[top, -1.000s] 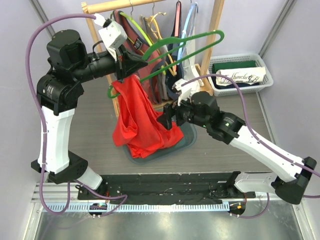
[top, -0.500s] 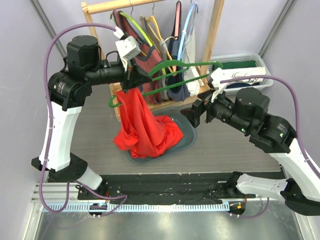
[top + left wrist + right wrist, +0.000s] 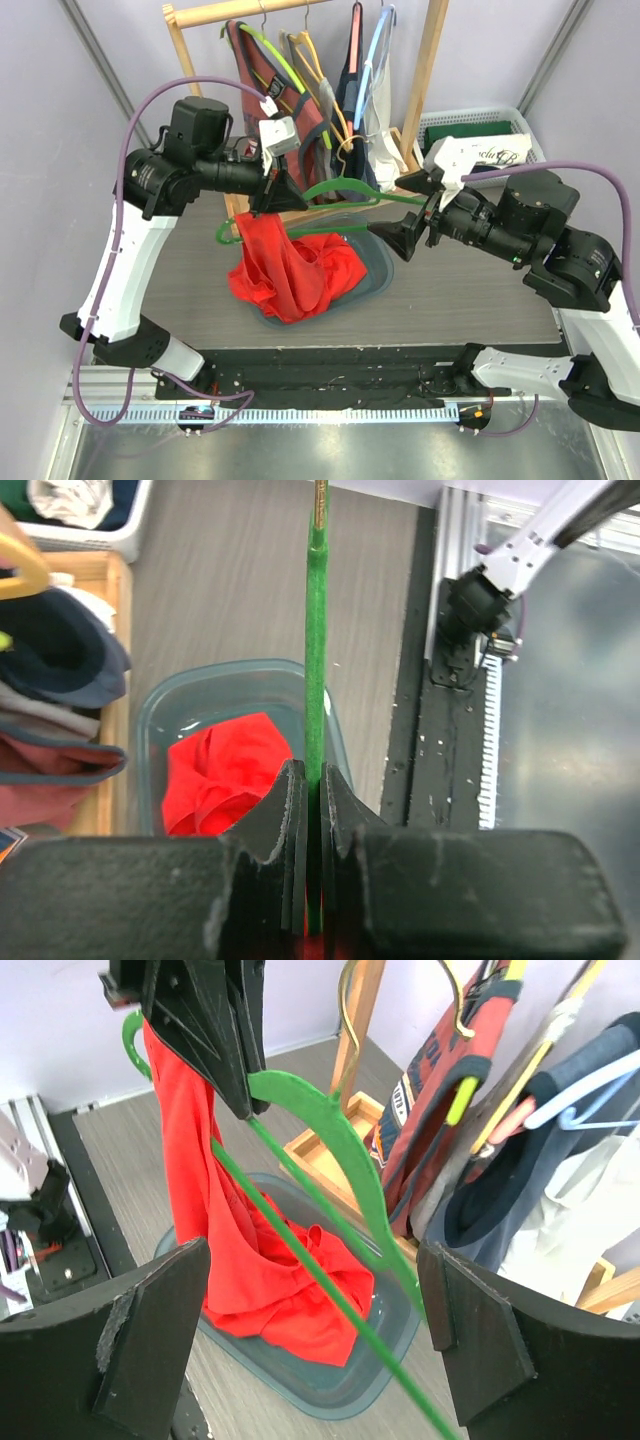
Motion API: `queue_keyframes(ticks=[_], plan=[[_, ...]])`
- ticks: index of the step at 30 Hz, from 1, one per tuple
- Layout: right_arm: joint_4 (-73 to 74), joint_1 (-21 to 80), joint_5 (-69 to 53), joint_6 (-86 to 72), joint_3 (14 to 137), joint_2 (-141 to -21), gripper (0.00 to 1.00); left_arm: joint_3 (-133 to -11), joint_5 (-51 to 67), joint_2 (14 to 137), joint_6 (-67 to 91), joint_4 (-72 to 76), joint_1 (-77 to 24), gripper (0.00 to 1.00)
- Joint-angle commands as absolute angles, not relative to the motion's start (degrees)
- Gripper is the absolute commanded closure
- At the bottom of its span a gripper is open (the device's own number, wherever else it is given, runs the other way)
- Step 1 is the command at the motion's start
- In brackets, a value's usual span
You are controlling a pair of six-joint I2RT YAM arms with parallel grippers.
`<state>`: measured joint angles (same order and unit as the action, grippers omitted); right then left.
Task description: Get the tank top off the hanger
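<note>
Over tub (image 3: 383, 270) at mid-table: pinches green hanger (image 3: 340, 190) with left gripper (image 3: 272, 197), jaws clenched tight on the thin bar near its left end. Holds hanger about level, long side running right toward right arm. Carries red tank top (image 3: 290, 270) on that left end, directly under left gripper, upper cloth right against the fingers. Drops straight down from there as a narrow column, lower part bunched in a heap inside tub. Still on hanger, not off. Left wrist view: fingers (image 3: 280, 815) pressed on both sides of hanger seen edge-on, red heap in tub below and to the left, sliver of red at frame bottom between the fingers. Right gripper (image 3: 410, 235): released, jaws spread wide, hanger's right end between pads, aimed left at hanger and top. Stands right of tub, apart from tank top, no cloth touched. Close to hanger's right end; contact there unclear. Right wrist view: both fingers (image 3: 150, 1335) wide at frame edges, hanger bar running down between them, tank top well beyond, hanging under left gripper. Behind: wooden rack (image 3: 430, 60) with more clothes on hangers; white basket (image 3: 535, 160) at back right, folded cloth inside.
</note>
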<state>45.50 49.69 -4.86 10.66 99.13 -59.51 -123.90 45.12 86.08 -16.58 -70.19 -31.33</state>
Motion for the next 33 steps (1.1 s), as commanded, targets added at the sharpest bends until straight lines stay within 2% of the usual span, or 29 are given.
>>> queue_keyframes(ticks=[1, 10, 13, 16, 17, 19, 20, 23, 24, 25, 26, 27, 28, 29, 31, 33], plan=[[44.04, 49.66, -8.96, 13.80, 97.03, -60.90, 0.08, -124.10, 51.14, 83.58, -19.15, -71.45, -32.43, 1.00], [38.06, 49.66, -10.37, 14.85, 94.48, -62.75, 0.12, -124.37, 53.88, 82.27, -25.39, -76.90, -33.05, 1.00], [38.06, 49.75, -12.47, 14.41, 94.48, -63.72, 0.19, -124.01, 54.32, 81.91, -27.24, -78.40, -33.13, 1.00], [38.14, 49.66, -15.02, 13.54, 94.13, -64.25, 0.36, -123.75, 55.46, 81.91, -28.21, -78.84, -33.13, 1.00], [38.14, 49.66, -15.73, 13.36, 94.04, -64.34, 0.47, -123.84, 55.81, 82.09, -28.30, -78.84, -33.13, 1.00], [38.41, 49.66, -17.04, 13.18, 93.96, -64.42, 0.61, -124.28, 56.08, 82.35, -28.74, -78.84, -33.22, 1.00], [38.76, 49.57, -18.09, 13.36, 93.96, -64.42, 0.78, -124.36, 55.81, 82.53, -28.57, -78.05, -33.22, 1.00], [39.64, 49.66, -18.20, 13.53, 93.78, -64.25, 0.99, -124.45, 52.92, 82.79, -26.99, -74.55, -33.22, 1.00], [39.55, 49.66, -17.67, 13.45, 93.61, -64.07, 0.99, -124.45, 51.43, 83.05, -25.85, -73.31, -33.22, 0.97], [39.46, 49.57, -17.23, 13.45, 93.43, -63.55, 0.99, -124.28, 48.37, 83.14, -25.06, -70.26, -33.22, 0.90], [39.38, 49.66, -15.66, 13.36, 93.17, -63.37, 0.99, -124.10, 46.08, 83.06, -22.44, -68.48, -33.22, 0.60], [39.29, 49.66, -14.69, 13.45, 92.90, -63.20, 0.99, -124.10, 44.05, 83.14, -21.54, -66.90, -33.22, 0.41], [39.20, 49.66, -13.63, 13.45, 92.73, -62.58, 0.99, -124.54, 39.86, 83.14, -21.27, -64.80, -33.22, 0.30], [39.20, 49.66, -12.23, 13.62, 92.29, -62.14, 0.99, -124.98, 38.07, 83.23, -21.01, -64.08, -33.22, 0.15], [39.37, 49.66, -7.93, 13.97, 91.59, -61.44, 0.99, -126.81, 34.30, 83.06, -20.92, -62.50, -33.22, 0.02], [39.90, 49.66, -4.68, 14.24, 90.62, -59.60, 0.99, -128.49, 30.16, 82.97, -21.88, -62.40, -33.22, 0.00]])
